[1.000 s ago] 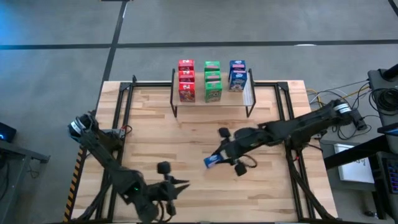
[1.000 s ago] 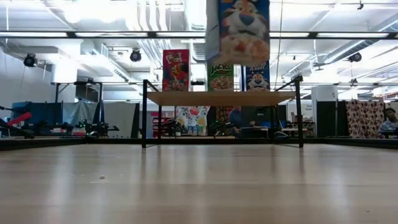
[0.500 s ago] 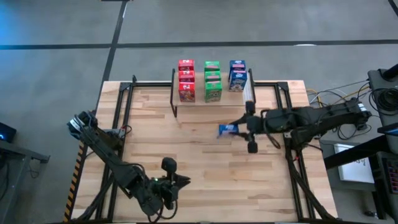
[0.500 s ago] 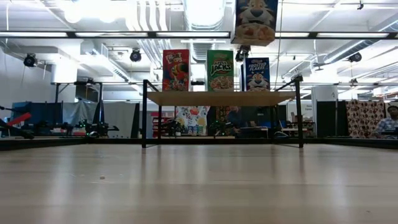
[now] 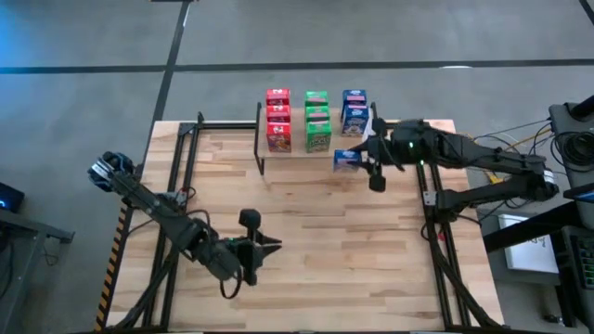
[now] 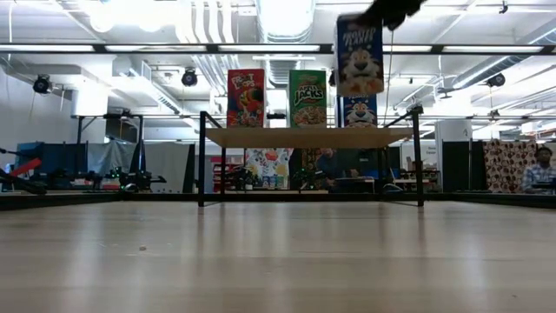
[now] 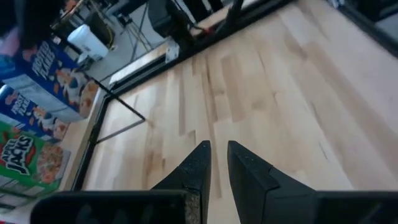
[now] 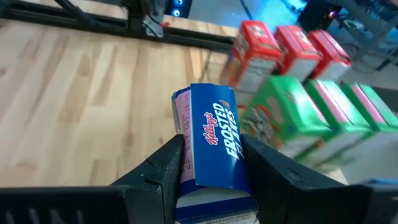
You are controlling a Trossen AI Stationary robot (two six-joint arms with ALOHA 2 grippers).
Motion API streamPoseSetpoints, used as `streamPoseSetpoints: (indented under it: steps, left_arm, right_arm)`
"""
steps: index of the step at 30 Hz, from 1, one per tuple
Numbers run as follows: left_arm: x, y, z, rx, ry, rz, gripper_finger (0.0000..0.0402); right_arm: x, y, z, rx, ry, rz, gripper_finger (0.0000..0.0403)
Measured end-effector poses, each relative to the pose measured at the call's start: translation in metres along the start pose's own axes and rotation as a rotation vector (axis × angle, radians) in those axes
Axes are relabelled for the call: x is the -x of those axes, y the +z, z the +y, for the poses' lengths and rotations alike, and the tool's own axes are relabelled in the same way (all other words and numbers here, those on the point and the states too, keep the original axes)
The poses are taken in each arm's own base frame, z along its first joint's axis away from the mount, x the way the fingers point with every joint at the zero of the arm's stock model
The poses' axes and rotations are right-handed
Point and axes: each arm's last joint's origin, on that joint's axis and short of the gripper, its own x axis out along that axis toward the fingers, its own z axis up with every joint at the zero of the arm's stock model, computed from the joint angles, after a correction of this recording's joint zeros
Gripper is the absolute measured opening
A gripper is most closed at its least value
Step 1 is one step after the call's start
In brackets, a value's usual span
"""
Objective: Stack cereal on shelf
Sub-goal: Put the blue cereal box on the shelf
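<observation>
The shelf (image 5: pixel 316 148) stands at the table's far middle. Rows of red (image 5: pixel 277 121), green (image 5: pixel 317 121) and blue cereal boxes (image 5: pixel 354 111) stand on its plank (image 6: pixel 308 136). My right gripper (image 5: pixel 364 158) is shut on another blue cereal box (image 5: pixel 346 160), just in front of the shelf's blue row. In the low view this box (image 6: pixel 360 59) hangs above plank height. My left gripper (image 5: pixel 271 246) is shut and touches nothing, above the table's near left part. My right gripper pinches the blue box between its two fingers (image 8: pixel 163 167), one on each broad face (image 8: pixel 181 134), at the end nearest the wrist. The fingers come from the table's right, slanting slightly down. The box is lifted clear and upright, its printed front (image 6: pixel 360 61) facing the near edge.
Black frame rails (image 5: pixel 181 186) run along both sides of the wooden table (image 5: pixel 306 241). The middle of the tabletop lies bare between the arms. A pale strip (image 5: pixel 369 139) edges the shelf's right end. Cables and equipment (image 5: pixel 557 139) sit off the table's right side.
My right gripper has carried the blue box from the table's middle toward the far edge and upward, to just in front of the shelf's right end. My left gripper has moved a little toward the far edge and rolled.
</observation>
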Motion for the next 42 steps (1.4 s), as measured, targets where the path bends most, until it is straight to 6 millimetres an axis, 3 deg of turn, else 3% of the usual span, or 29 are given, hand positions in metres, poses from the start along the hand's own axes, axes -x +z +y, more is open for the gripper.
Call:
streamPoseSetpoints:
  steps: [7, 11, 16, 28, 42]
  left_arm:
    - [0.009, -0.016, 0.019, 0.068, 0.013, -0.119, 0.0037]
    - [0.015, -0.026, 0.027, 0.104, 0.032, -0.173, 0.0037]
    - [0.023, -0.038, 0.034, 0.135, 0.046, -0.209, 0.0037]
    - [0.029, -0.042, 0.039, 0.164, 0.054, -0.239, 0.0037]
    - [0.028, -0.041, 0.039, 0.180, 0.054, -0.245, 0.0037]
  right_arm:
    - [0.000, -0.023, -0.038, -0.040, -0.001, 0.025, 0.0139]
    - [0.004, -0.034, -0.058, -0.068, -0.084, 0.061, 0.0139]
    - [0.011, -0.042, -0.074, -0.134, -0.079, 0.041, 0.0139]
    - [-0.001, -0.062, -0.076, -0.181, -0.053, 0.028, 0.0139]
    - [-0.003, -0.065, -0.076, -0.154, -0.065, 0.028, 0.0144]
